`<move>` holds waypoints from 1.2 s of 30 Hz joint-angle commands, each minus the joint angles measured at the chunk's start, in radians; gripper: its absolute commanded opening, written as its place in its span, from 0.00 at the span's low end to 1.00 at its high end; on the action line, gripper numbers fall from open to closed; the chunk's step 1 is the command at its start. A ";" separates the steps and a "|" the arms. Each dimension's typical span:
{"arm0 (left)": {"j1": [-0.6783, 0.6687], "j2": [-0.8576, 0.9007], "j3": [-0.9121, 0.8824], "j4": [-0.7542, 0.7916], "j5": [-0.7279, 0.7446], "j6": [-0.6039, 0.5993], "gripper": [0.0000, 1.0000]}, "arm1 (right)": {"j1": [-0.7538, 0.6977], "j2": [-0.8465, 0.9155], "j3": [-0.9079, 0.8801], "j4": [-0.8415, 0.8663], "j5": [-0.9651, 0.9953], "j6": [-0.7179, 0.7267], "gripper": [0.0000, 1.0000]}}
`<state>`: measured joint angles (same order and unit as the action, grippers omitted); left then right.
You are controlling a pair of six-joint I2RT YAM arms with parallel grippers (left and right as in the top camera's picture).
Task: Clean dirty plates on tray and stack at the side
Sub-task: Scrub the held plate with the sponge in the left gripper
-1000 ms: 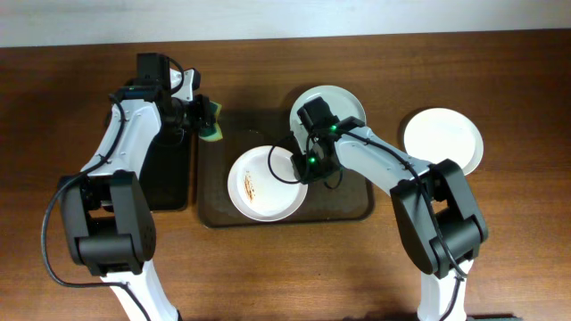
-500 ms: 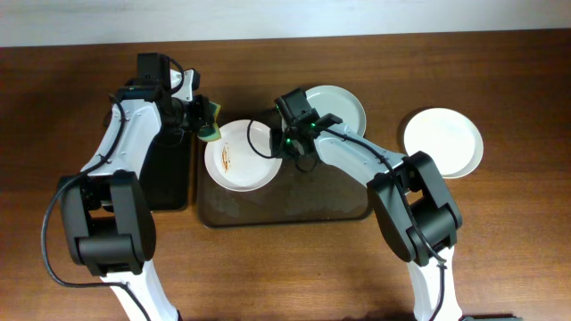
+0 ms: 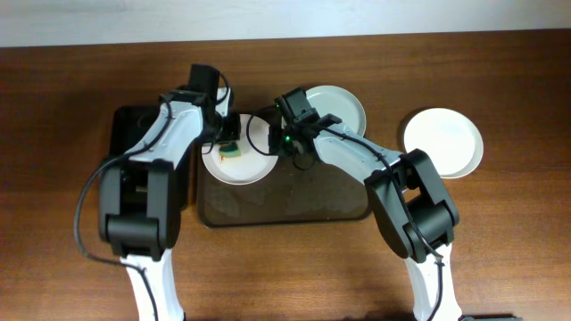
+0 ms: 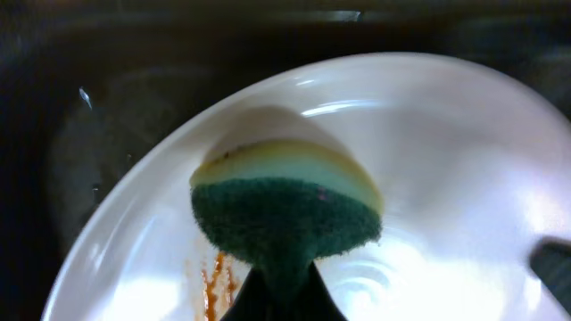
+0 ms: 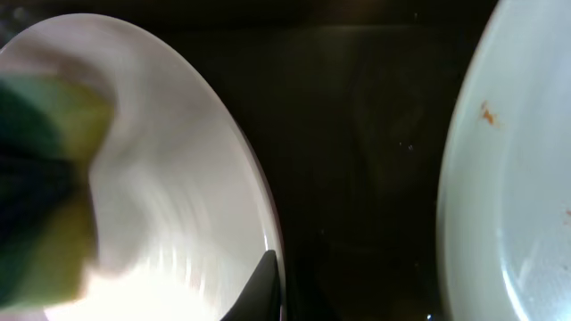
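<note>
A white plate [image 3: 241,162] rests at the back left of the brown tray [image 3: 294,201]. My right gripper [image 3: 278,143] is shut on its right rim, with a dark finger over the edge in the right wrist view [image 5: 266,281]. My left gripper [image 3: 227,138] is shut on a green and yellow sponge [image 4: 285,209], which presses on this plate [image 4: 446,169] beside a brown smear [image 4: 214,278]. A second plate [image 3: 337,102] with small brown specks [image 5: 486,113] lies at the tray's back right. A third plate [image 3: 443,141] sits on the table to the right.
A black tray [image 3: 125,134] lies left of the brown tray, partly under my left arm. The wooden table [image 3: 500,232] runs around both trays. My right forearm reaches over the brown tray.
My left arm swung right from the black tray and brought the sponge onto the plate. My right gripper dragged that plate from the tray's middle to the back left and closed on its rim.
</note>
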<state>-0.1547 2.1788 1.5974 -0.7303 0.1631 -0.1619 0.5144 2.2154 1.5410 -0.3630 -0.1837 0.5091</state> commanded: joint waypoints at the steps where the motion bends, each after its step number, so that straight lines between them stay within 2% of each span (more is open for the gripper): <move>1: 0.008 0.082 0.007 -0.013 -0.243 -0.027 0.01 | -0.013 0.035 0.008 -0.007 -0.008 0.005 0.04; 2: 0.008 0.095 0.007 -0.016 -0.290 -0.027 0.01 | -0.013 0.035 0.008 -0.007 -0.008 0.004 0.04; 4: -0.003 0.105 0.007 -0.073 -0.286 -0.023 0.01 | -0.013 0.035 0.008 -0.007 -0.007 0.005 0.04; 8: -0.061 0.105 0.007 -0.277 -0.012 0.267 0.01 | -0.013 0.035 0.008 -0.006 -0.007 0.004 0.04; 9: -0.081 0.105 0.007 -0.286 0.034 0.349 0.01 | -0.013 0.035 0.008 -0.006 -0.007 0.004 0.04; 11: -0.108 0.105 0.007 -0.193 0.036 0.357 0.01 | -0.013 0.035 0.008 -0.007 -0.007 0.004 0.04; 13: -0.116 0.105 0.007 -0.049 0.026 0.281 0.01 | -0.013 0.035 0.008 -0.007 -0.007 0.004 0.04; 14: -0.115 0.105 0.006 0.001 -0.028 0.216 0.01 | -0.013 0.035 0.008 -0.007 -0.007 0.005 0.04; 16: -0.115 0.105 0.007 0.051 -0.239 0.071 0.01 | -0.013 0.035 0.008 -0.007 -0.007 0.004 0.04; 18: -0.115 0.105 0.007 -0.014 -0.451 -0.100 0.01 | -0.019 0.035 0.008 -0.007 -0.008 0.005 0.04; 22: -0.118 0.105 0.006 -0.190 -0.594 -0.369 0.01 | -0.021 0.035 0.008 -0.011 -0.007 0.005 0.04; 23: -0.118 0.105 0.006 -0.210 -0.611 -0.405 0.01 | -0.024 0.035 0.008 -0.011 -0.007 0.005 0.04; 26: -0.143 0.105 -0.003 -0.238 -0.628 -0.428 0.01 | -0.037 0.035 0.008 -0.021 -0.008 0.005 0.04; 29: -0.230 0.105 -0.063 -0.241 -0.616 -0.390 0.01 | -0.037 0.035 0.008 -0.022 -0.008 0.005 0.04; 32: -0.273 0.105 -0.094 -0.149 -0.616 -0.391 0.01 | -0.037 0.035 0.008 -0.022 -0.008 0.005 0.04; 36: -0.234 0.105 -0.094 0.020 -0.644 -0.391 0.01 | -0.037 0.035 0.008 -0.022 -0.008 0.005 0.04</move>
<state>-0.4126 2.2158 1.5444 -0.7673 -0.6247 -0.5457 0.4801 2.2196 1.5417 -0.3733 -0.2226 0.5030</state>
